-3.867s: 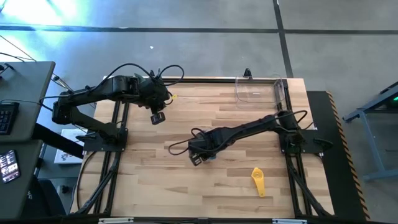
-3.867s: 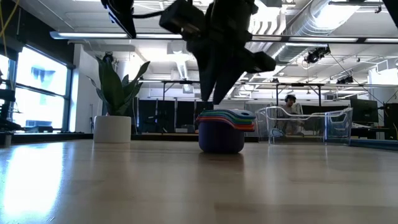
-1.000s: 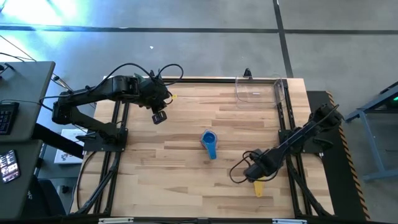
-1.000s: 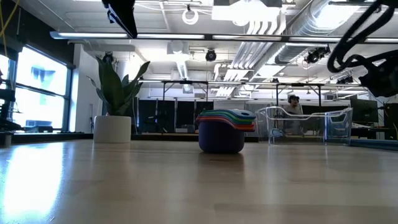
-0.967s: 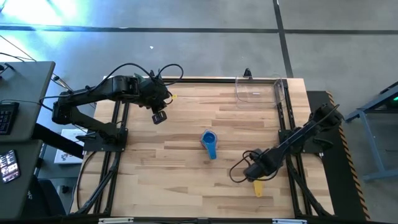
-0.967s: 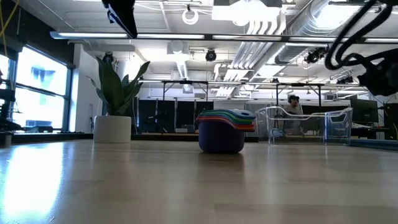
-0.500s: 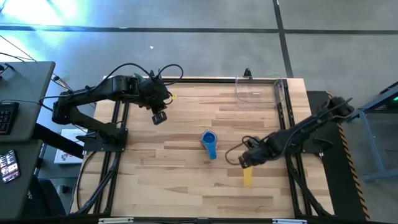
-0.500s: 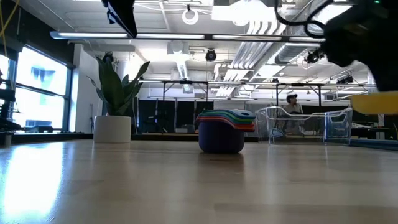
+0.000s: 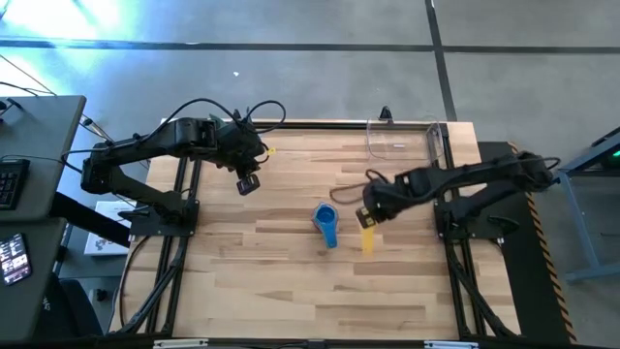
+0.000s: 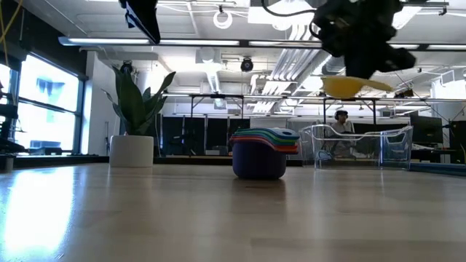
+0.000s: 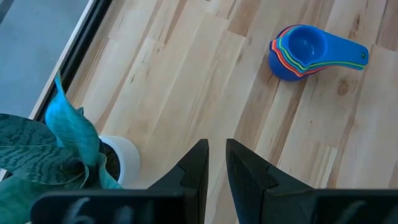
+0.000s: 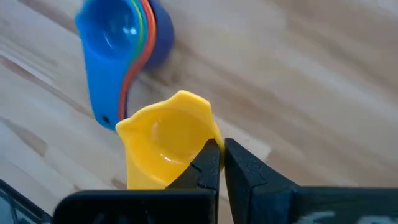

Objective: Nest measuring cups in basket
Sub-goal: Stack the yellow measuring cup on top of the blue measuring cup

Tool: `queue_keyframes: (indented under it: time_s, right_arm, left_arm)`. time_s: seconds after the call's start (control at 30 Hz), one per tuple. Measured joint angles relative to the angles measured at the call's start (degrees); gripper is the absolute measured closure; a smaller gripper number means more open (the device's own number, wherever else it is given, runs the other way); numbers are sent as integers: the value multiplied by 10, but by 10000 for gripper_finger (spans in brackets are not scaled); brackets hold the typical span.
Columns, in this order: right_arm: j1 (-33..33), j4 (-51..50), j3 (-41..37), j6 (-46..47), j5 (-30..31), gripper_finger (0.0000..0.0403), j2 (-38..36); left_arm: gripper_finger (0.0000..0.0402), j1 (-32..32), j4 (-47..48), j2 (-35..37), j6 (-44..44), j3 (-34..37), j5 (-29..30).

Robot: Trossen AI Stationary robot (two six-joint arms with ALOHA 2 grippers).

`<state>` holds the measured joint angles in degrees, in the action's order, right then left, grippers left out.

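Note:
A stack of nested measuring cups (image 9: 326, 222), blue on top, stands on the table's middle; it also shows in the right wrist view (image 12: 121, 34). My right gripper (image 9: 367, 217) hovers just right of the stack, shut on the yellow cup (image 12: 163, 142). The clear basket (image 9: 404, 142) stands at the far right edge, with no cup showing in it. My left gripper (image 9: 247, 181) hangs high over the far left, fingers (image 11: 198, 163) a narrow gap apart with nothing between them. My right gripper pinches the yellow cup's bowl wall at its rim (image 12: 210, 135), one finger inside the bowl and one outside. The fingers come from above, slanting down. The cup hangs clear of the table (image 10: 354, 85), mouth up and about level, its handle (image 9: 367, 242) pointing to the near edge.
A potted plant in a white pot (image 10: 134, 116) stands at the far left, under my left arm. Bare wood lies near the stack and along the near edge. A person (image 10: 340, 118) sits in the room beyond the table.
My right gripper, shut on the yellow cup, has lifted it off the table near the right front and carried it up, toward the far edge and left, to beside the stack, turning at the wrist as it went. The cup stays mouth up, now clear of the table.

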<state>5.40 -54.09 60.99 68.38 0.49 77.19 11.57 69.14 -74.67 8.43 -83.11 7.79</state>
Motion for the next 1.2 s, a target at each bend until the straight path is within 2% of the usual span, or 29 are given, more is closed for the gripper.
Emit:
queue_keyframes:
  time_s: [0.2, 0.63, 1.0, 1.2]
  right_arm:
    - [-65, 4, 55, -94, -1, 403, 26]
    - [-130, 2, 215, -258, -59, 403, 178]
    - [-114, 8, 236, -258, -127, 403, 274]
    - [-106, 25, 236, -246, -129, 403, 301]
  left_arm:
    - [355, 0, 0, 0, 0, 0, 0]
    - [355, 0, 0, 0, -6, 0, 0]
    - [355, 0, 0, 0, -6, 0, 0]
    - [355, 0, 0, 0, -6, 0, 0]
